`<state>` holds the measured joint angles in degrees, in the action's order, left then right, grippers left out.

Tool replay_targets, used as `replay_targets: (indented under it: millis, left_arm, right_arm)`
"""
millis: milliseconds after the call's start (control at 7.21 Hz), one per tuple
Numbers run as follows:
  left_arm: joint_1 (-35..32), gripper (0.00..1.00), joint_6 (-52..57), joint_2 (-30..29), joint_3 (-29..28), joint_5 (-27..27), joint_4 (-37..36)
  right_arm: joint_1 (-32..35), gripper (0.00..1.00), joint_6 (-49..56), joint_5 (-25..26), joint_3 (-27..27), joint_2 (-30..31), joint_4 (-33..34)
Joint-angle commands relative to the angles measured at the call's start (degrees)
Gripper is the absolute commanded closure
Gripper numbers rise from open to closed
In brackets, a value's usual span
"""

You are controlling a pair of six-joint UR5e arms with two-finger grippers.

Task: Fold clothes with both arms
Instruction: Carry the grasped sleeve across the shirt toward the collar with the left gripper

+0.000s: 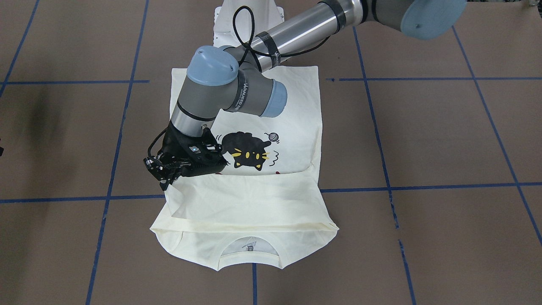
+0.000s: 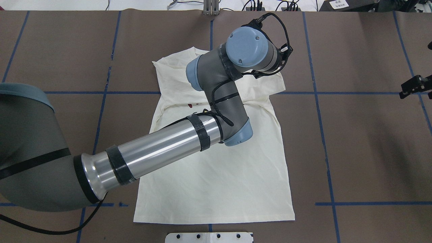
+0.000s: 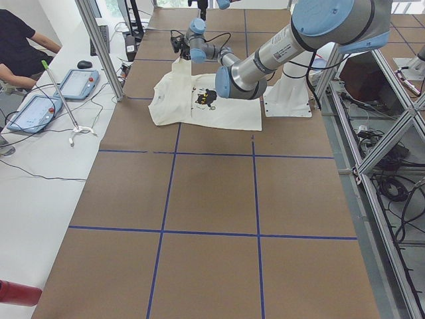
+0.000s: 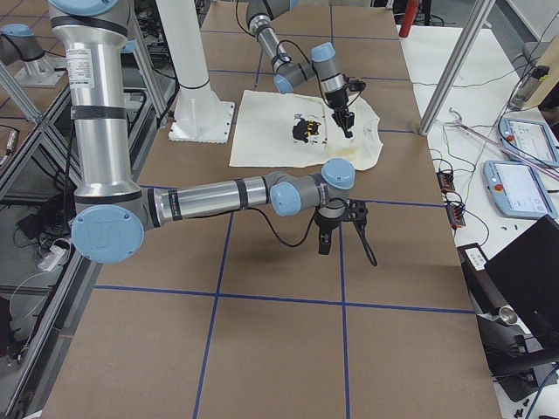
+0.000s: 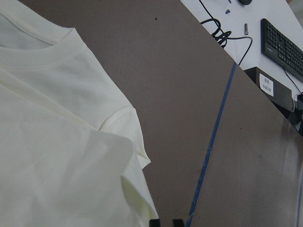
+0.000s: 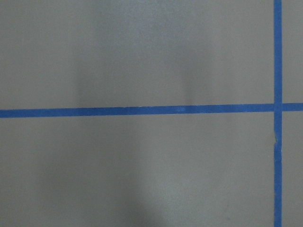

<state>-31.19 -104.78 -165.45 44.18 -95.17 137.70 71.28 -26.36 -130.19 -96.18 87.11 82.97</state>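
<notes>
The cream T-shirt [image 1: 254,203] [image 2: 219,175] lies flat in the middle of the table, collar [image 1: 250,250] towards the operators' side. Its black cat print [image 1: 247,154] faces up, and a plain cream layer is folded across the chest just below the print. My left arm reaches across the shirt. Its gripper [image 1: 164,183] [image 4: 348,129] is just opening at the folded layer's corner, which rises slightly off the table. In the left wrist view the cloth [image 5: 57,142] runs right up to the gripper [image 5: 165,222]. My right gripper [image 2: 413,87] [image 4: 341,231] hangs open over bare table, far from the shirt.
The white pedestal base [image 1: 250,21] [image 2: 209,237] stands at the shirt's hem end. Blue tape lines [image 6: 142,110] grid the brown table. A seated person [image 3: 16,40] and two pendants [image 3: 40,109] are beyond the far edge, next to metal frame posts [image 3: 99,46].
</notes>
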Motion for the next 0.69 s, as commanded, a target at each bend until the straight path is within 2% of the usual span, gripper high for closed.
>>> replay_targets:
  millis: [0,277,416,554]
  left_arm:
    - [1.2,0.0,1.7,-0.8,-1.2,1.5,1.4]
    - [0.6,0.0,7.5,-0.2,-0.9,0.8,0.9]
    - [-0.1,0.0,8.4,1.6,0.7,-0.8,0.5]
    - [-1.1,0.0,11.3,4.8,4.6,-3.3,-3.1]
  right_arm:
    - [0.0,0.0,-0.1,-0.1,-0.1,-0.4,0.0]
    - [-0.1,0.0,-0.6,-0.4,-0.6,-1.0,0.0]
    - [-0.1,0.0,-1.3,-0.4,-0.9,-1.2,-1.4]
    - [-0.3,0.0,-5.2,-0.4,-0.6,-1.2,-5.1]
